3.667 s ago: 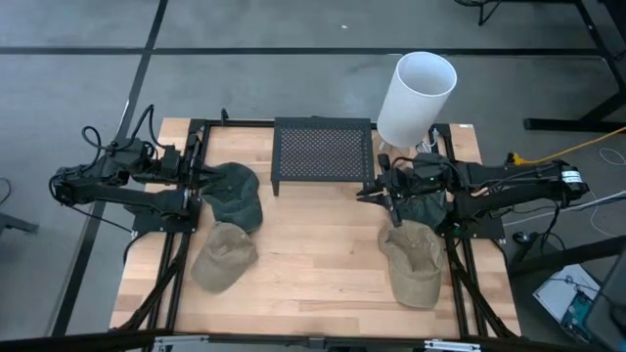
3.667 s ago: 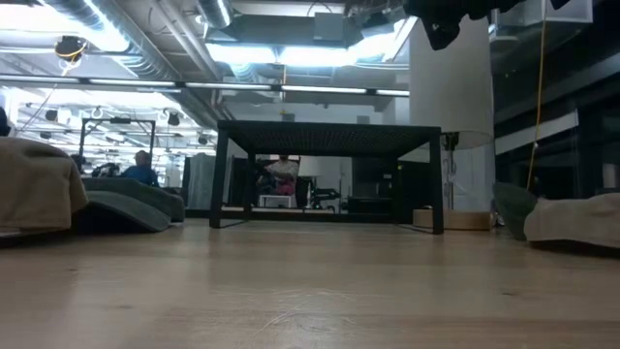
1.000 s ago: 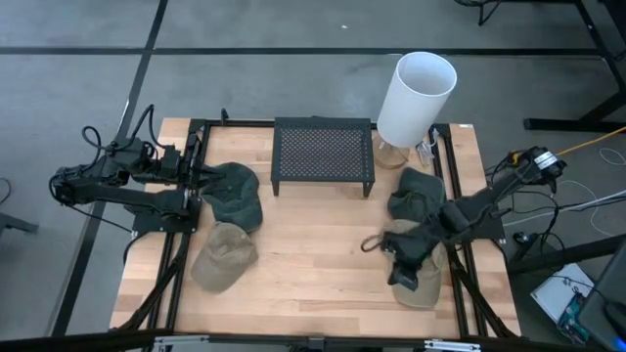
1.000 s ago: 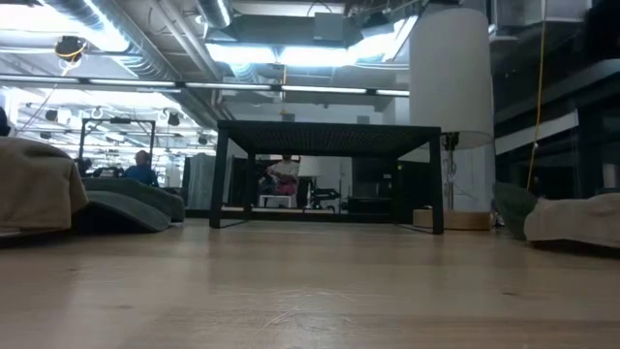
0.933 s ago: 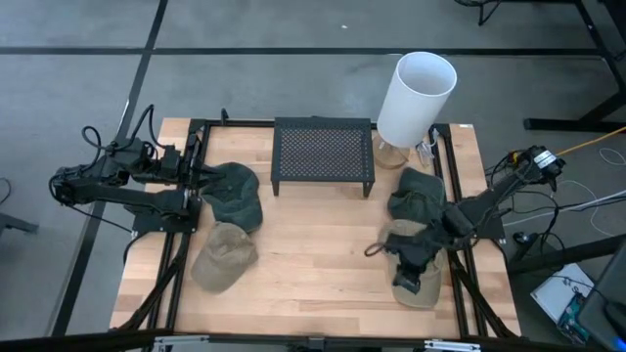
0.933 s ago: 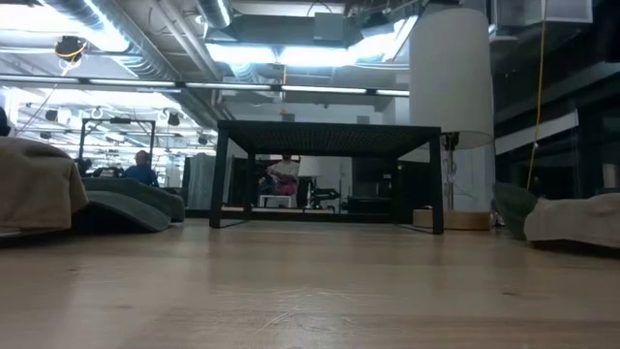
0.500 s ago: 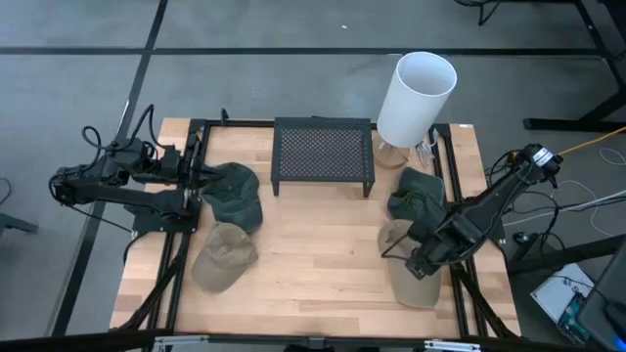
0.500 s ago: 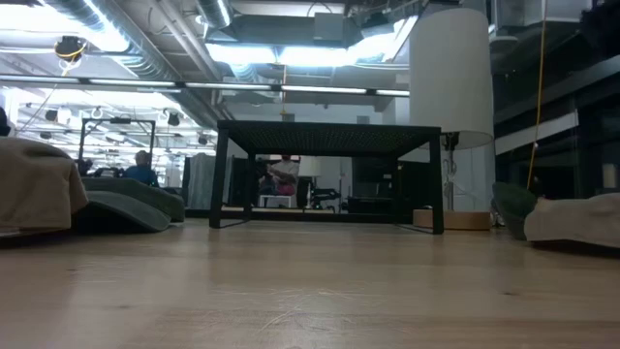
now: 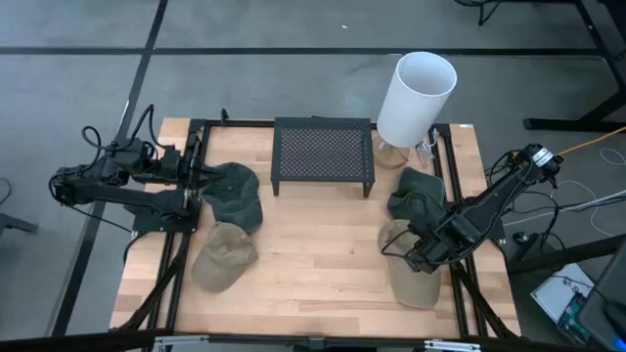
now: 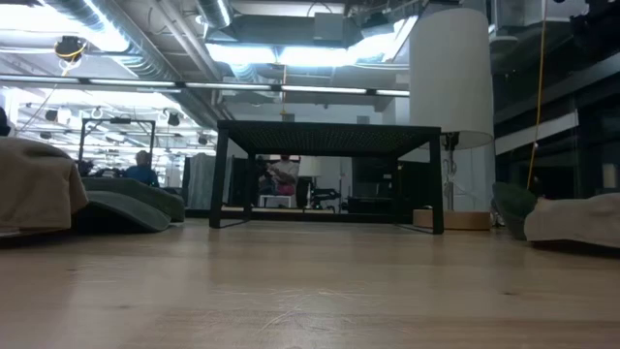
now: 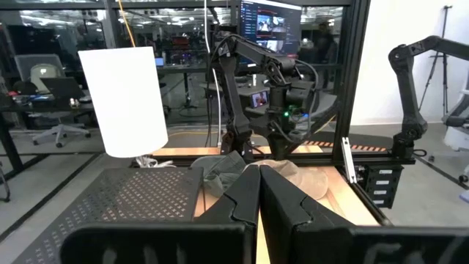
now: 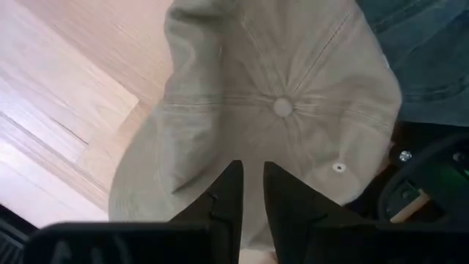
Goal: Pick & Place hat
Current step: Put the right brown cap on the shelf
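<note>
The right gripper [image 9: 409,256] hangs over the tan hat [image 12: 271,125] at the bench's right edge, fingers a narrow slit apart and holding nothing. It probably needs to spread wider, then drop onto the crown and pinch a fold. The left gripper [image 11: 259,192] waits shut at the left edge.

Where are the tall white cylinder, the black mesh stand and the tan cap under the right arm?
tall white cylinder [image 9: 414,96], high view, on its outer side wall.
black mesh stand [image 9: 323,152], high view, on the middle of its perforated top.
tan cap [image 12: 282,108], right wrist view, on the crown's top button.
</note>
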Robot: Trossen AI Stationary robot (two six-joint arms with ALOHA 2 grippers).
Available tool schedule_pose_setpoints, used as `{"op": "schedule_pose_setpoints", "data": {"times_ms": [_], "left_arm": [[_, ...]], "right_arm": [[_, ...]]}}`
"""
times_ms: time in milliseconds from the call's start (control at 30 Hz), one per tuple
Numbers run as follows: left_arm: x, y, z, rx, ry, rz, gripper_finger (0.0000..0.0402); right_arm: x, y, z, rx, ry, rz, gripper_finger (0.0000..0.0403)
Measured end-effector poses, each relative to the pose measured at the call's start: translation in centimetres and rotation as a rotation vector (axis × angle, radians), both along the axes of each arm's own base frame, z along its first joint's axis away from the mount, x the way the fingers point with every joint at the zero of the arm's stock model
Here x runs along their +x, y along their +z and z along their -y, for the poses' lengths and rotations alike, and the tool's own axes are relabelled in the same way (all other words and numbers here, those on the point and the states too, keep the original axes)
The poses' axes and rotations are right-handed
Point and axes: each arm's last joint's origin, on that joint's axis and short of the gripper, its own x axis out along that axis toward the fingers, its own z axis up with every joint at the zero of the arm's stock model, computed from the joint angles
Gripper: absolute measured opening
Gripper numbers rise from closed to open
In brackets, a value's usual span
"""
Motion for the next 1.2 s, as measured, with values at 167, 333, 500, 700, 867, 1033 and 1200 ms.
{"op": "schedule_pose_setpoints", "data": {"times_ms": [167, 333, 500, 700, 867, 1033, 1200], "left_arm": [[0.0, 0.0, 0.0, 0.0, 0.0, 0.0, 0.0004], [0.0, 0.0, 0.0, 0.001, 0.0, 0.0, 0.0004], [0.0, 0.0, 0.0, 0.001, 0.0, 0.0, 0.0004], [0.0, 0.0, 0.0, 0.0, 0.001, 0.0, 0.0004], [0.0, 0.0, 0.0, 0.001, 0.0, 0.0, 0.0004], [0.0, 0.0, 0.0, 0.0, 0.0, 0.0, 0.0004], [0.0, 0.0, 0.0, 0.0, 0.0, 0.0, 0.0004]], "right_arm": [[0.0, 0.0, 0.0, -0.009, 0.047, -0.003, 0.0058], [-0.2, 0.0, 0.3, -0.048, 0.047, -0.013, 0.0058], [-0.4, -0.1, 0.4, -0.067, 0.095, -0.031, 0.0061], [-0.4, -0.1, 0.5, -0.053, 0.089, -0.057, 0.0103], [-0.7, -0.1, 0.8, -0.074, 0.094, -0.085, 0.0145], [-0.6, -0.3, 0.7, -0.087, 0.12, -0.1, 0.0153], [0.3, -1.4, -0.1, -0.113, 0.253, -0.143, 0.0146]]}}
